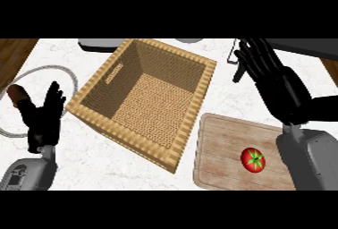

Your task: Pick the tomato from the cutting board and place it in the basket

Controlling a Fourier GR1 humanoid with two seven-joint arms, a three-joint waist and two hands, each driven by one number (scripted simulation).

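Right hand (267,67) is open, fingers straight, holding nothing, raised above the counter's (224,96) far right edge beyond the cutting board (221,156). Tomato (253,159) lies on the board's right half. Basket (142,100) stands just left of the board. Left hand (43,114) rests open near the counter's left edge.

A kitchen counter: a white marbled worktop (218,94) carries a wooden cutting board (224,152) at four o'clock with a red tomato (253,159) on it, a woven basket (142,96) at centre, and wood-toned surfaces (14,51) showing at ten o'clock beyond the worktop's edge.
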